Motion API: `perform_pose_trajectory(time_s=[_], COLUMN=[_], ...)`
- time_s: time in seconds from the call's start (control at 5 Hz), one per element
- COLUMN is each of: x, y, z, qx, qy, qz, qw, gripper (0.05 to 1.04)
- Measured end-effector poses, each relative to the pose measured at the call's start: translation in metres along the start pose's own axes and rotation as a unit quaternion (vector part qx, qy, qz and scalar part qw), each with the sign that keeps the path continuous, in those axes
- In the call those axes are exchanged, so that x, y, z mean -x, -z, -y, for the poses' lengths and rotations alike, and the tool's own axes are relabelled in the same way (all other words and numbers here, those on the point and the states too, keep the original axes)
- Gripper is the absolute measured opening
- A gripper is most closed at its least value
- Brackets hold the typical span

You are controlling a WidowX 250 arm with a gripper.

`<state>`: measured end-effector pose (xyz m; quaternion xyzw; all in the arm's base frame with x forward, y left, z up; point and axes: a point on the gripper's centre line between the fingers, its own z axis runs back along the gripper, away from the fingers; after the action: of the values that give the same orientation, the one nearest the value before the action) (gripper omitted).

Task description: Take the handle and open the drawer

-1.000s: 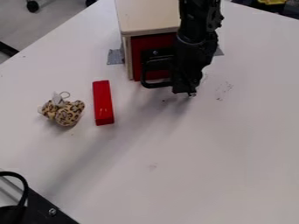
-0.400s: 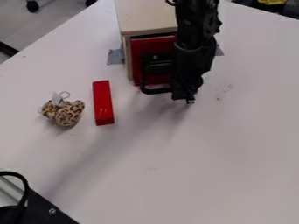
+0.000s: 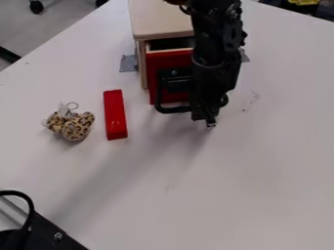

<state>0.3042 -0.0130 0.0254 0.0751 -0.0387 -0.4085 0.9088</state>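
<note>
The black handle [image 3: 171, 110], angular & w/ a smooth bar, is on the front of the red drawer [image 3: 171, 58]. The drawer is partly out of its cabinet [image 3: 159, 19], a boxy one of pale wood w/ flat top; a dark opening is seen behind the red front. The black gripper [image 3: 207, 118] hangs at the R end of the handle, pointing down; whether it is released or clenched on the handle, I cannot tell. Next to the cabinet's L side, a flat grey plate [image 3: 128, 63] lies on the white, smooth table [image 3: 241, 171], which has some small dark marks. Further L is a red block [image 3: 114, 114], long & rect., w/ shiny spots. Near it is a leopard-print plush toy [image 3: 75, 126], rounded, w/ a thin loop on top. At bottom L corner: a curved black cable [image 3: 27, 207] & a dark flat panel w/ screw [image 3: 52, 234].
</note>
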Motion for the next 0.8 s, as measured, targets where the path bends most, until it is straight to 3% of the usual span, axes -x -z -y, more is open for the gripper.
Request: perform_pose_trajectory(time_s=[0.4, 0.8], x=[0.010, 0.032], y=[-0.013, -0.041], z=[0.020, 0.042], qx=[0.001, -0.022], qy=[0.014, 0.029], qz=[0.015, 0.052], qw=[0.9998, 0.9980], gripper=[0.115, 0.115])
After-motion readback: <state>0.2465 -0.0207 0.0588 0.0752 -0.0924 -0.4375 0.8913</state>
